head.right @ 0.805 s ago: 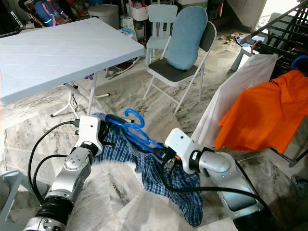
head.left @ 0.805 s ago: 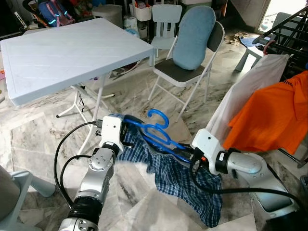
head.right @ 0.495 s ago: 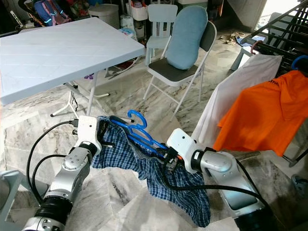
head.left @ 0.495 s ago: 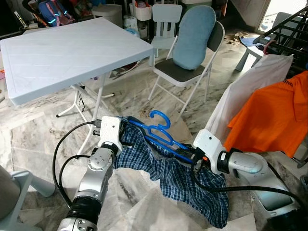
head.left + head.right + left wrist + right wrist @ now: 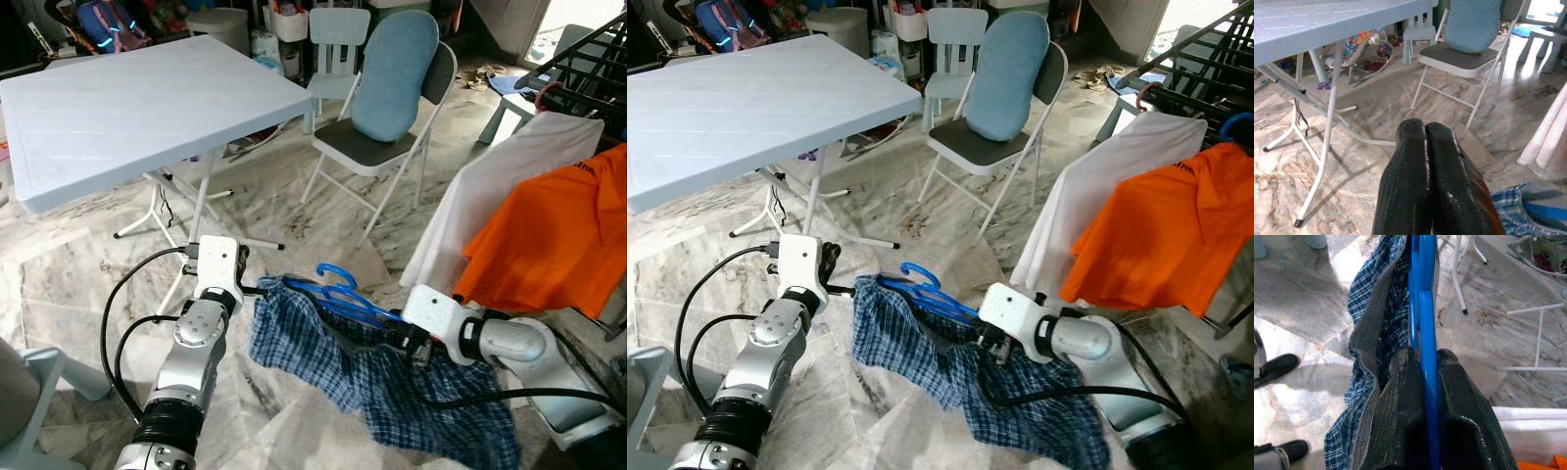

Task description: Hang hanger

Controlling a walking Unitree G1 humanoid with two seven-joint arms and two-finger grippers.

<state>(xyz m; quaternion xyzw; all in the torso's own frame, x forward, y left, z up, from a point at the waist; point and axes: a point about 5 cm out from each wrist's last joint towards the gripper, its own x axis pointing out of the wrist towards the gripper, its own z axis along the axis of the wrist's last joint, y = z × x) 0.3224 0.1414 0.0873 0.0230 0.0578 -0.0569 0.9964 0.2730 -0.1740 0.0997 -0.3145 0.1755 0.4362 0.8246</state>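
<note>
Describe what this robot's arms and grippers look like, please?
Each arm is silver with rounded joints, ending in a white boxy wrist block. Black cables loop outside along both. The left gripper and right gripper each have two long black fingers, glossy and rounded at the tips.

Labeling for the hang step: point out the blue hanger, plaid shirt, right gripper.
blue hanger (image 5: 338,277), left eye view, on its hook.
plaid shirt (image 5: 294,338), left eye view, on the draped cloth.
right gripper (image 5: 1422,367), right wrist view, between fingertips clamping the hanger.

White table (image 5: 127,108); cushioned folding chair (image 5: 382,117)
</note>
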